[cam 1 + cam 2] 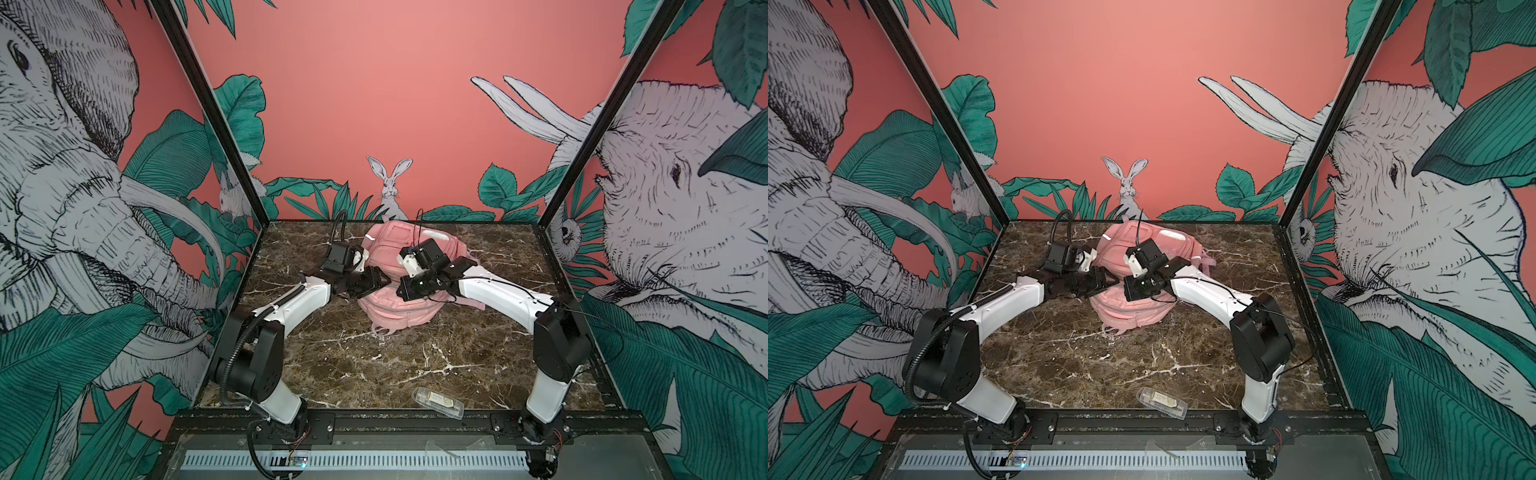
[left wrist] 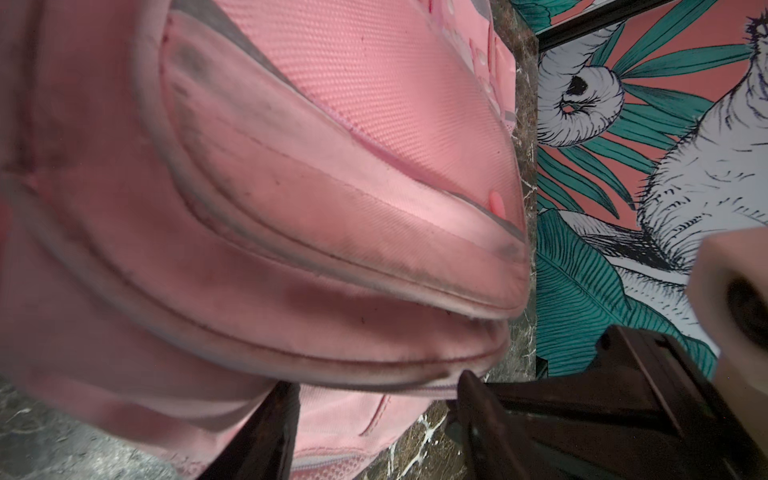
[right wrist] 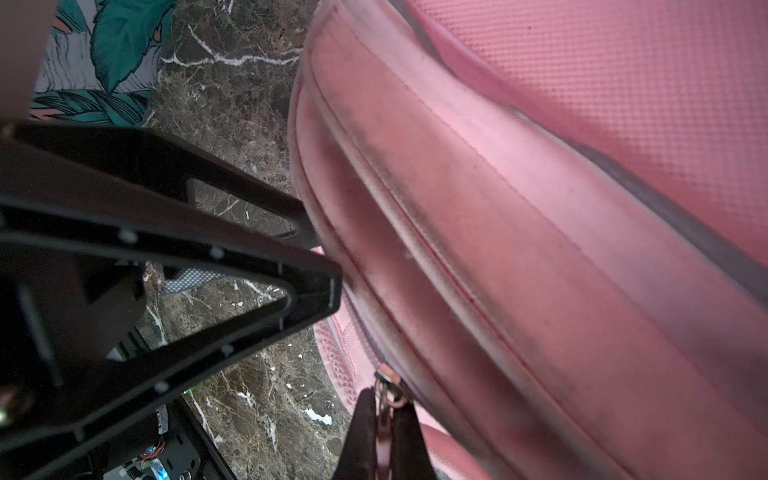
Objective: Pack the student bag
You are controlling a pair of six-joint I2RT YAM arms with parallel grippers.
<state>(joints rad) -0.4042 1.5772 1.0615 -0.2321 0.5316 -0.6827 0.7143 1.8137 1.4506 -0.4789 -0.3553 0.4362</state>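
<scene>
Both top views look down from the front over the whole marble table [image 1: 374,374], while both wrist views crowd the student bag [image 2: 291,208].

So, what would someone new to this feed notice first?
The pink student bag lies slumped toward the back of the marble table. The right hand is shut on a metal zipper pull on the bag, while the left hand stands open at the bag's edge. A clear plastic case lies alone near the table's front edge.
</scene>
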